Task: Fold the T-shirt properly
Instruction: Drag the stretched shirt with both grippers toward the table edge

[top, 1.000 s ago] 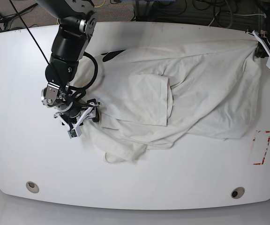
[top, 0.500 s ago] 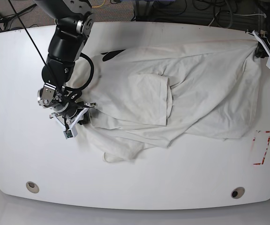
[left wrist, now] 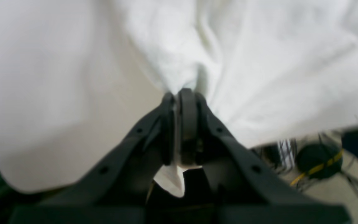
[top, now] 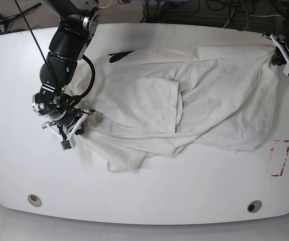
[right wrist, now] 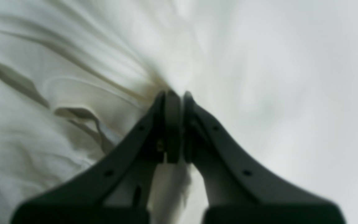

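Observation:
The cream T-shirt (top: 209, 100) lies wrinkled across the white table (top: 14, 75), with one sleeve folded onto its middle. In the base view, my right gripper (top: 83, 121) is at the shirt's left edge. The right wrist view shows this right gripper (right wrist: 176, 93) shut on a pinch of the T-shirt (right wrist: 57, 77), with folds radiating from its tips. My left gripper (top: 277, 54) holds the shirt's far right corner near the table's back edge. In the left wrist view the left gripper (left wrist: 183, 93) is shut on the T-shirt (left wrist: 259, 62), and a scrap of cloth shows between its fingers.
A red outlined rectangle (top: 280, 158) is marked on the table at the right. Two round holes (top: 34, 200) (top: 254, 206) sit near the front edge. Cables (top: 209, 7) lie beyond the back edge. A dark patch (top: 120, 56) shows at the shirt's upper left.
My right gripper has shut on the shirt's left edge and drawn it leftward, pulling the cloth's lower left part with it. The left gripper has stayed at the far right corner.

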Robot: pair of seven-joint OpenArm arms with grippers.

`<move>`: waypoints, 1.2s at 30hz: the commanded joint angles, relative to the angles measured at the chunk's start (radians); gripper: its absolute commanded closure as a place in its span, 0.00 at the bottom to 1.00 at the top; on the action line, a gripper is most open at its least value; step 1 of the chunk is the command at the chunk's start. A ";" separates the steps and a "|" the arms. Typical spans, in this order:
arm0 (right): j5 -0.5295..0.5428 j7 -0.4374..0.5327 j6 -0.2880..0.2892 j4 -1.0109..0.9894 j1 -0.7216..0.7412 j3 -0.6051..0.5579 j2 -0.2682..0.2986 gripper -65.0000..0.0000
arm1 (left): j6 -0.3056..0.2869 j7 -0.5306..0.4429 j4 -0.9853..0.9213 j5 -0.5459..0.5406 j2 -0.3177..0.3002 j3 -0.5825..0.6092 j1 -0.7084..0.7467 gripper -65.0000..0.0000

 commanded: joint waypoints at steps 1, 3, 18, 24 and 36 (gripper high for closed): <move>0.015 -0.016 -0.001 0.099 0.012 -0.004 0.002 1.00 | -0.034 -0.012 0.017 -0.004 -0.016 -0.017 -0.001 1.00; 0.015 -0.049 -0.001 0.151 0.005 -0.004 0.002 1.00 | -0.048 -0.012 0.017 -0.004 -0.014 -0.036 -0.001 1.00; 0.006 -0.174 -0.001 0.385 0.048 -0.007 0.010 1.00 | -0.059 -0.012 0.054 -0.007 -0.020 -0.097 -0.142 1.00; 0.015 -0.239 -0.001 0.422 0.114 -0.007 0.043 1.00 | -0.057 -0.002 0.054 -0.004 -0.020 -0.113 -0.268 1.00; 0.009 -0.251 -0.001 0.413 0.285 -0.009 0.092 1.00 | -0.051 0.186 0.052 -0.001 -0.042 -0.106 -0.619 1.00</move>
